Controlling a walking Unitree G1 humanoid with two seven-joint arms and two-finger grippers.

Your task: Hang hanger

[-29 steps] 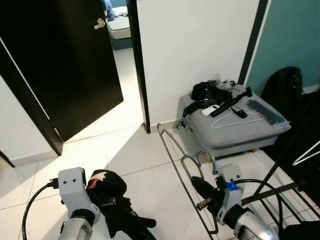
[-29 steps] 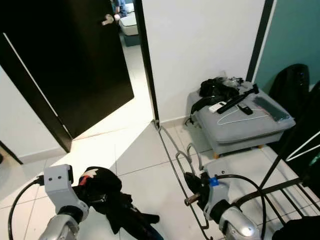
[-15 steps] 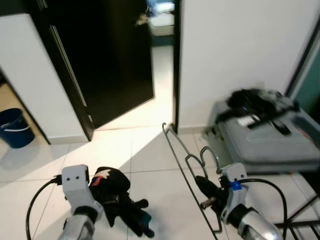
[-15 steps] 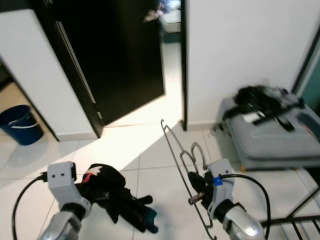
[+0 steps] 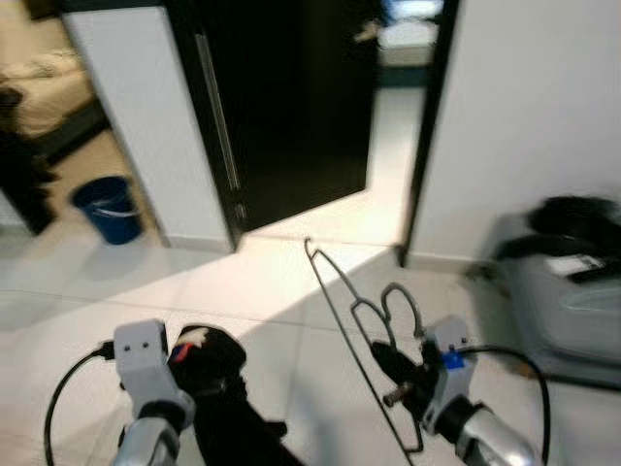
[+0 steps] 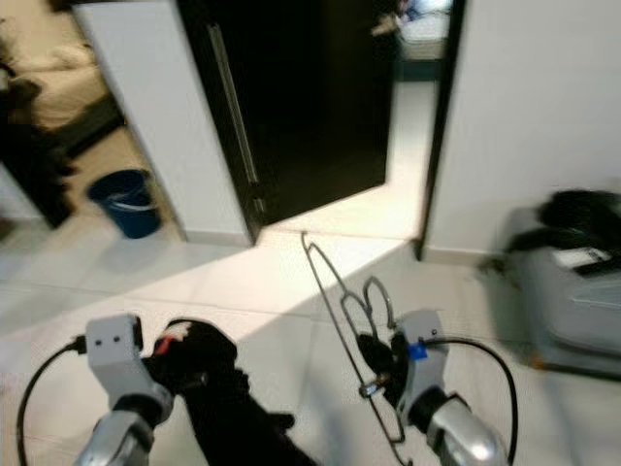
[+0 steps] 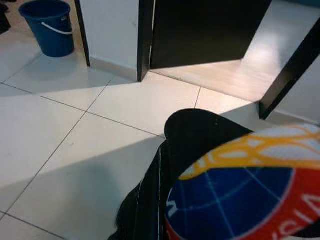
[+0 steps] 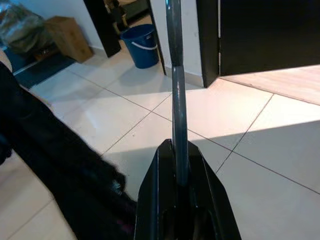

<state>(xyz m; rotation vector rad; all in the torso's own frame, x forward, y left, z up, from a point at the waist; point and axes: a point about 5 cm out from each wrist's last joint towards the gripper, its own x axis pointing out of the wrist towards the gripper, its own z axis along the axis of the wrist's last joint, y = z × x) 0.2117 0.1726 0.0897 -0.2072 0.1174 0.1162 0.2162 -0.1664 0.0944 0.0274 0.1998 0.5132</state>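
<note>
A grey wire hanger [image 5: 354,335] stands up from my right gripper [image 5: 390,377], which is shut on its upper part; its hook [image 5: 400,299] curls above the fingers. In the right wrist view the rod [image 8: 176,95] runs straight out between the two black fingers [image 8: 156,200]. Low on the left, my left gripper [image 5: 197,374] is shut on a black garment [image 5: 215,374] with a red and white print. That garment hangs down from the fingers. In the left wrist view the garment [image 7: 200,140] and its blue, orange and red print [image 7: 240,195] cover the fingers.
A black door [image 5: 291,107] stands open ahead, with a lit doorway [image 5: 403,107] to its right. A blue bucket [image 5: 107,206] sits on the tiled floor at the left, beside a white wall end [image 5: 146,107]. A grey padded stool with dark things on it lies at the right.
The whole picture has swung to the left, bringing the bucket and a bedroom into view and sliding the grey stool to the right edge. Both grippers keep their holds.
</note>
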